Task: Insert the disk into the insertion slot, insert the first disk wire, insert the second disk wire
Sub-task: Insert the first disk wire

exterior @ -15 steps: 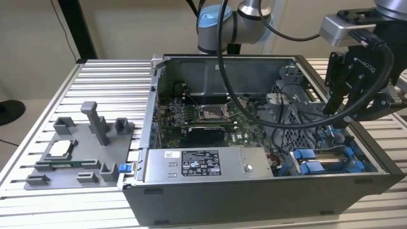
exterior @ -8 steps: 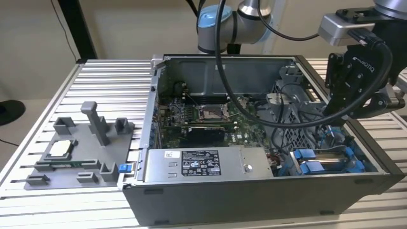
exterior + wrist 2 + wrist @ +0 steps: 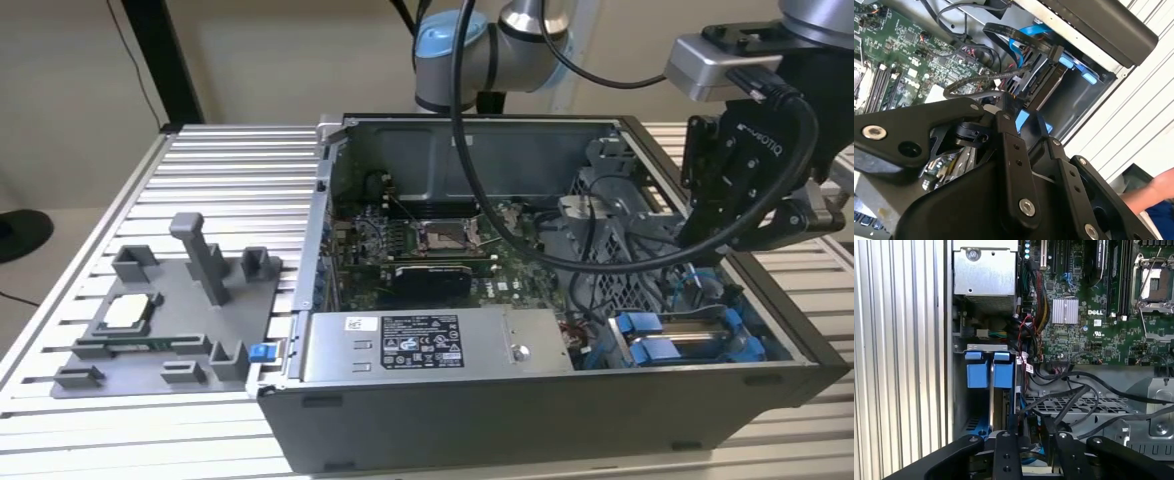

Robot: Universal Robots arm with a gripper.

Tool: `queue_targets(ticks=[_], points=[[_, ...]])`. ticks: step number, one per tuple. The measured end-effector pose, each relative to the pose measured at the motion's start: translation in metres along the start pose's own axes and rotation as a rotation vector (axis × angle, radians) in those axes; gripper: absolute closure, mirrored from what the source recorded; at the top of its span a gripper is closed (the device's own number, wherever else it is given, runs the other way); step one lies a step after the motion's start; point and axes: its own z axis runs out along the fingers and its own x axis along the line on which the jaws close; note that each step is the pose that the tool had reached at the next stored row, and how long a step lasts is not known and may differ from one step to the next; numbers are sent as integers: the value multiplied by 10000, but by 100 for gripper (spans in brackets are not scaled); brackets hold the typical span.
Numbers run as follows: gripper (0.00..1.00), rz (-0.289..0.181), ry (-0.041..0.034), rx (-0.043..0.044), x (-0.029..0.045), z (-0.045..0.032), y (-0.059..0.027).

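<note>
The exterior view has soft, even light without hard shadows: the ribbed table (image 3: 214, 160) is bright with a mild shine, while the inside of the computer case (image 3: 441, 165) is darker. In the second wrist view the table is washed out nearly to white, the black gripper (image 3: 1024, 122) close to the lens is dark, and a person's arm (image 3: 1149, 192) is blurred. In the first wrist view the silver heatsink (image 3: 1065, 311) glares, and the insertion slot (image 3: 973, 412) is dim.
</note>
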Motion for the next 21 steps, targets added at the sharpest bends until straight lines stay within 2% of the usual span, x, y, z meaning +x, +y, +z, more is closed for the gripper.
queue_targets(ticks=[12,21], points=[[100,1,-2,-1,2,2,0],[100,0,0,-1,99,1,-1]])
